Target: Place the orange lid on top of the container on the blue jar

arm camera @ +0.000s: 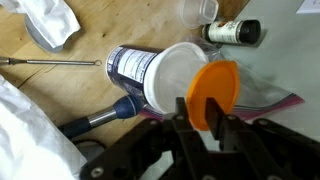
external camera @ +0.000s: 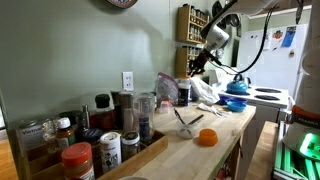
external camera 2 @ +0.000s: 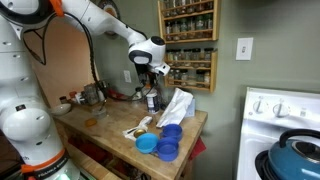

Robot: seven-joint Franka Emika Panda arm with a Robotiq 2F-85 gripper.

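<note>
In the wrist view my gripper (arm camera: 205,118) is opening around the orange lid (arm camera: 216,88), a flat bright orange disc still on edge between the fingers. Just below and left of it is a white container with a blue label (arm camera: 150,72), resting on a dark blue jar (arm camera: 122,108). The lid hangs at the container's rim, slightly to its right. In both exterior views the gripper (external camera: 197,66) (external camera 2: 152,78) hovers over the wooden counter near the wall, above the container (external camera 2: 153,101). The lid is too small to make out there.
A second orange round piece (external camera: 207,137) lies on the counter (external camera: 225,128). A white cloth (external camera 2: 176,105), a metal rod (arm camera: 50,62), a small dark bottle (arm camera: 235,32) and a clear cup (arm camera: 196,10) lie around. Blue tubs (external camera 2: 167,142) stand near the counter edge. Spice jars (external camera: 78,160) crowd one end.
</note>
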